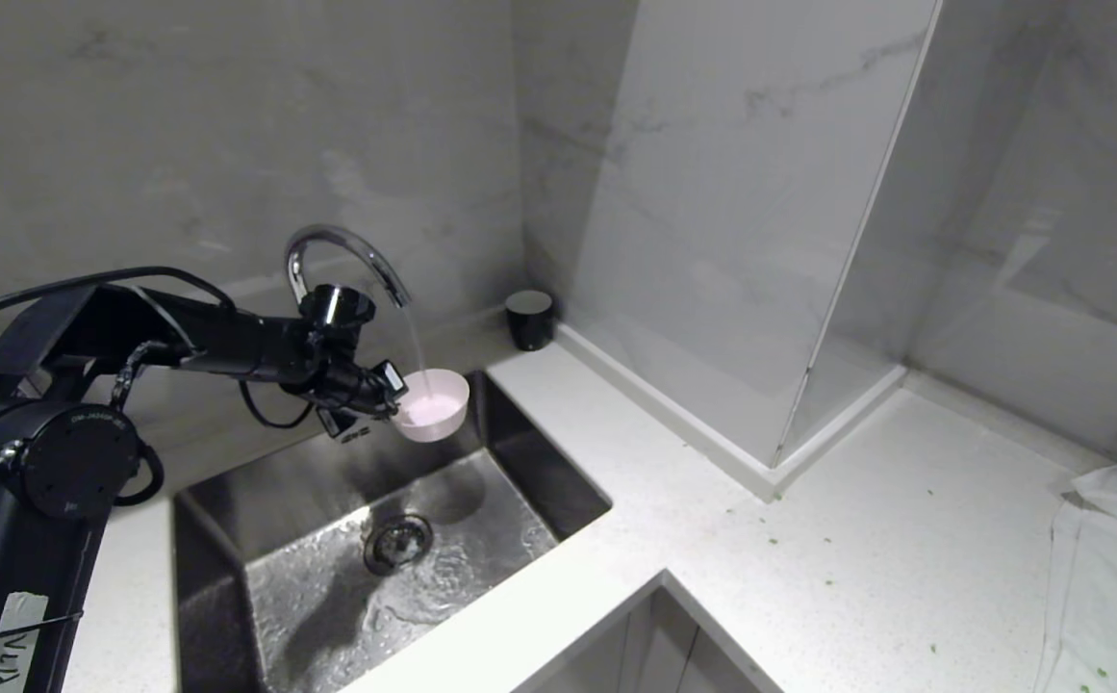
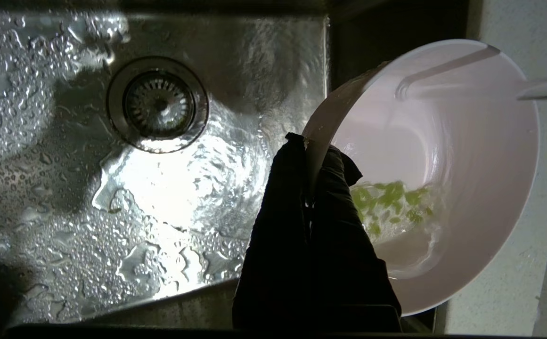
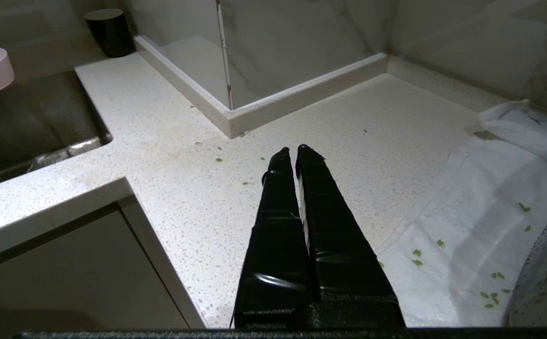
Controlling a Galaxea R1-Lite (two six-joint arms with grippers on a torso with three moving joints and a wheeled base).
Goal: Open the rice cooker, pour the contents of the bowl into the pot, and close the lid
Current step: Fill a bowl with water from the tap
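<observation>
**Holding the pink bowl under the running tap, cooker nowhere in frame**

Holding steady for now: my left gripper (image 1: 393, 390) is clamped on the near rim of the pink bowl (image 1: 433, 404), one finger inside the wall and one outside, as the left wrist view shows (image 2: 312, 188). The bowl sits over the back right corner of the steel sink (image 1: 231, 539), directly under the faucet (image 1: 342, 252) spout, with a thin stream of water falling into it. It rides roughly level, maybe tipped a touch. Green chopped bits (image 2: 388, 202) lie in a shallow pool at the bottom of the bowl, close to the gripped side.

Key relation: the bowl extends off the fingertips toward the robot's right, away from the left arm, open side up. Any pour has to roll over the far rim, opposite the grip.

The rice cooker, pot and lid are not identifiable in any view, so I can't say which way they lie from the bowl. The speckled curved edge at the corner of the right wrist view is too cropped to name.

Right gripper (image 3: 297, 149) hangs over the white counter (image 1: 856, 539) with fingers pressed together, holding nothing, near a white towel (image 3: 480, 207) scattered with green bits. A black cup (image 1: 530, 319) stands in the back corner.

My read: the left arm alone has the bowl.
</observation>
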